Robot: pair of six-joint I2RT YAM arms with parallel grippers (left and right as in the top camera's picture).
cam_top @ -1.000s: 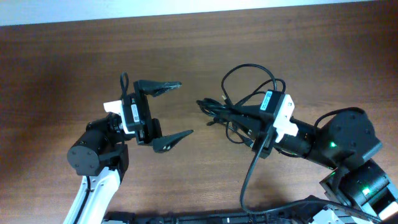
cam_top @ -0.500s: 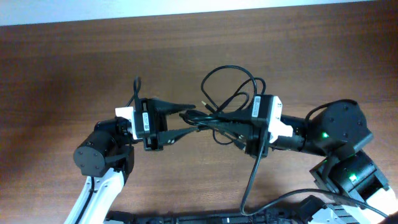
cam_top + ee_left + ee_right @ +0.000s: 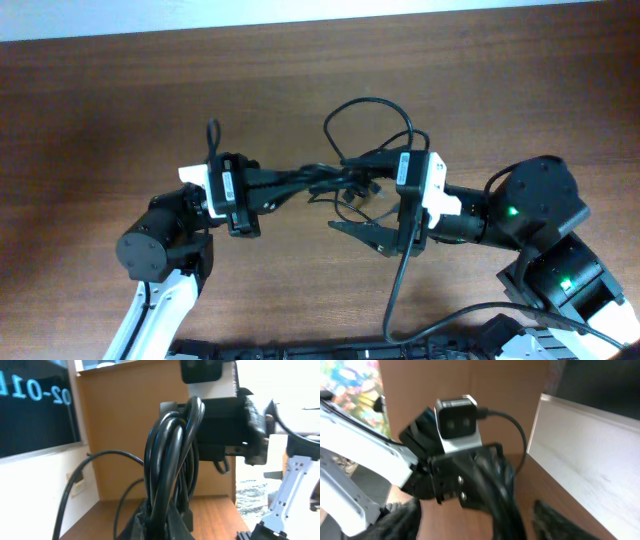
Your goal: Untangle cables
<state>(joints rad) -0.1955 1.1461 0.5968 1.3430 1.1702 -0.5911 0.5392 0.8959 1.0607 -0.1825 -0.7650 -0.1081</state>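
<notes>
My left gripper (image 3: pixel 298 180) is clenched hard on the cables (image 3: pixel 322 178), a thick black bundle that leaves its fingertips with its long axis pointing straight at my right gripper (image 3: pixel 340 193). That one's jaws stand spread around the bundle's other end and pinch nothing. So the left arm is the farther one and owns the load, I'd say, and farther from the left gripper one loose loop (image 3: pixel 375 99) arcs away. The white labels (image 3: pixel 222 185) on the grippers are too small to read, and the pale digits (image 3: pixel 35 385) on the dark panel behind look like "02-01", cut off by the edge.
</notes>
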